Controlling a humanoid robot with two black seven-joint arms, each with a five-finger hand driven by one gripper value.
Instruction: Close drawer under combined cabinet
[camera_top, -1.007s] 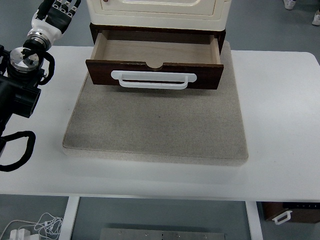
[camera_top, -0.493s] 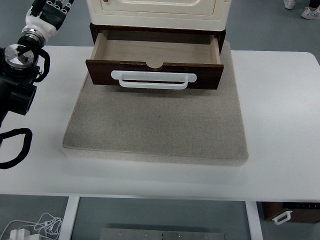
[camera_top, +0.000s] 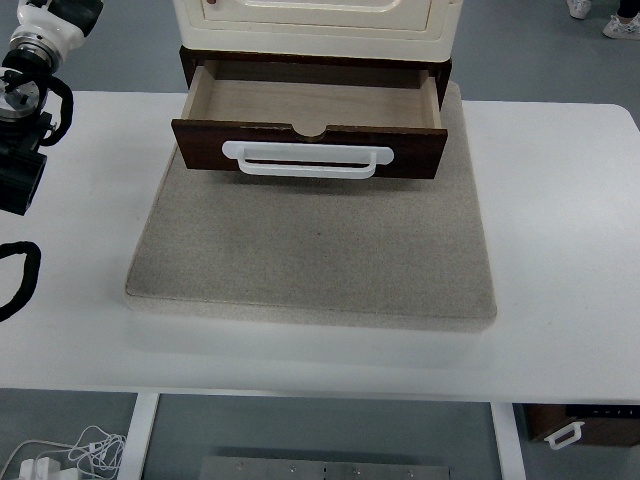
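Standing pulled out beneath the cream cabinet (camera_top: 310, 20) at 12 o'clock, the dark wooden drawer (camera_top: 310, 110) is shown open, its pale interior exposed and apparently empty, its front panel projecting toward 6 o'clock over the grey mat (camera_top: 310, 250). A white handle (camera_top: 307, 159) is seen mounted across the drawer front. The mat is laid on the white table (camera_top: 560, 220), and the cabinet is set at its far edge. The left arm (camera_top: 25, 90) is visible only at 10 o'clock, along the picture's edge, well apart from the drawer; its hand is cut off by the frame, so the state of the fingers cannot be told, and nothing is seen to be held. The right arm is not in view. No contact with the drawer front is shown, and closing is judged not yet begun: the whole push toward 12 o'clock remains to be made.
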